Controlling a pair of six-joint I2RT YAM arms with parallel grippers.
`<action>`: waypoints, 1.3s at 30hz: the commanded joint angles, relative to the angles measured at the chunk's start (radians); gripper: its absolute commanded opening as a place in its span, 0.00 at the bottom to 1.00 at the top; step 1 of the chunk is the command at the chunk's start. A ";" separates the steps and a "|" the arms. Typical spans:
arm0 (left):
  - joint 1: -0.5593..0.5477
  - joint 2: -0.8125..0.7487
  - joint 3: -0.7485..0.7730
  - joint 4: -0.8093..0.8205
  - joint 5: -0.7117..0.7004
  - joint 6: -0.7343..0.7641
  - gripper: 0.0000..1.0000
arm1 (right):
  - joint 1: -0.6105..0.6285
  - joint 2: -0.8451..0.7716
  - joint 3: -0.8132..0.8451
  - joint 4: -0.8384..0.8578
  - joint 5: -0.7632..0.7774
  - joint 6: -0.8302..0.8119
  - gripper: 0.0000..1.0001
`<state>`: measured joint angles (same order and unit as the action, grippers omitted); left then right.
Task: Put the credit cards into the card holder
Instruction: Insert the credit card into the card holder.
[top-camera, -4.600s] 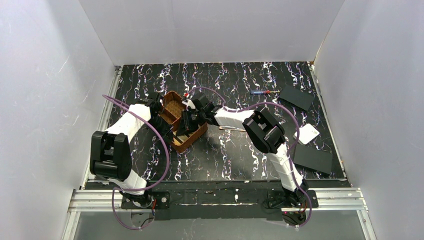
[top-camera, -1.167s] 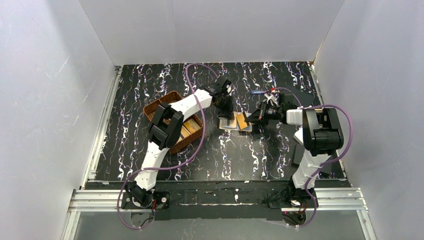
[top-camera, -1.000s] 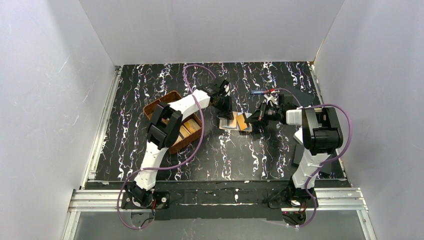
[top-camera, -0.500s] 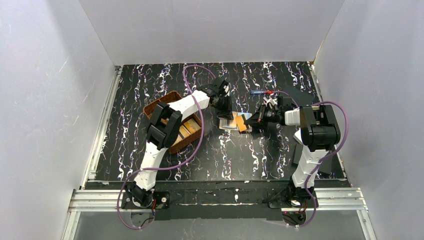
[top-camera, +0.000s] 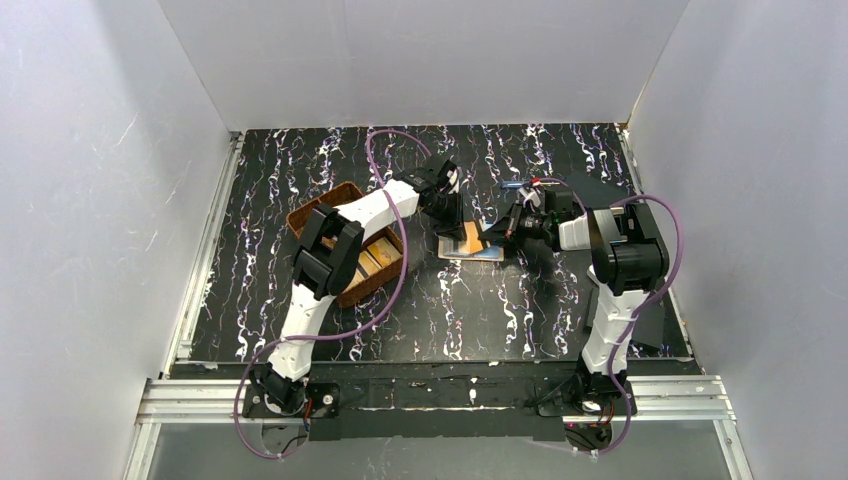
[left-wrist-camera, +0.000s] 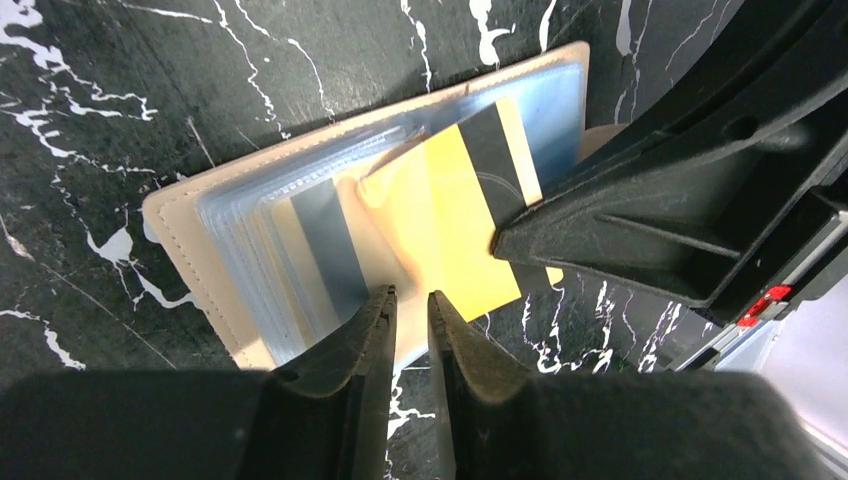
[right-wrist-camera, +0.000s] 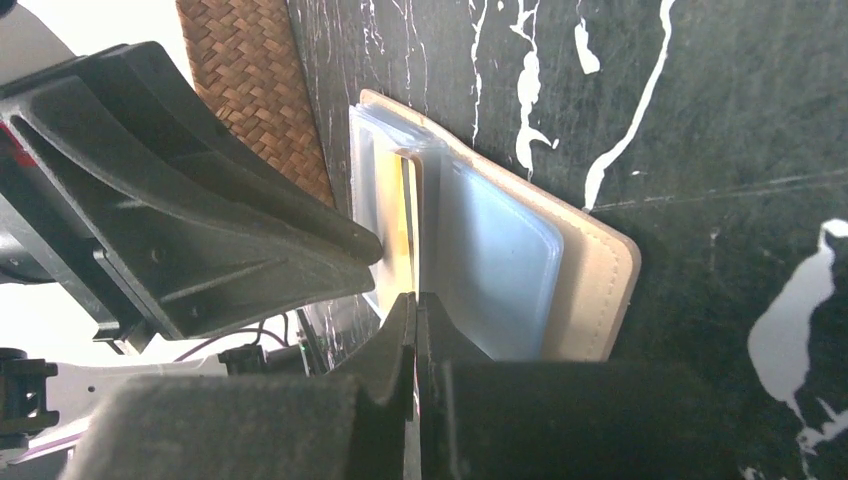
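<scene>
Card holder (left-wrist-camera: 190, 230): one credit card (left-wrist-camera: 450, 220) part-inserted, pinched by your right fingers (right-wrist-camera: 395, 350); left fingers (left-wrist-camera: 355, 345) near-closed, perhaps gripping it; tray (top-camera: 318, 205) cards (top-camera: 378, 256) were outstanding.

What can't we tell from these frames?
Yellow card depth in card holder: left wrist, right tool covers its end; right wrist shows it edge-on.
Left tool pinching a sleeve or not: left wrist, its fingertips hide contact.
Count of cards in woven tray: top view, left arm covers it.
</scene>
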<state>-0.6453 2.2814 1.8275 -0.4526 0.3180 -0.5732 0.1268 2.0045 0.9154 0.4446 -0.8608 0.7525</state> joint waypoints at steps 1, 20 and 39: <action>0.013 -0.041 0.035 -0.105 0.026 0.036 0.20 | 0.005 0.028 0.029 0.064 0.062 0.003 0.01; 0.068 -0.036 -0.058 -0.100 -0.068 -0.038 0.14 | 0.051 -0.010 -0.101 0.228 0.193 0.068 0.02; 0.069 -0.059 -0.107 -0.068 -0.052 -0.015 0.10 | 0.117 -0.155 0.064 -0.389 0.409 -0.356 0.54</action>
<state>-0.5716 2.2421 1.7554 -0.4454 0.3172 -0.6285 0.2386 1.8992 0.9310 0.3569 -0.5507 0.6331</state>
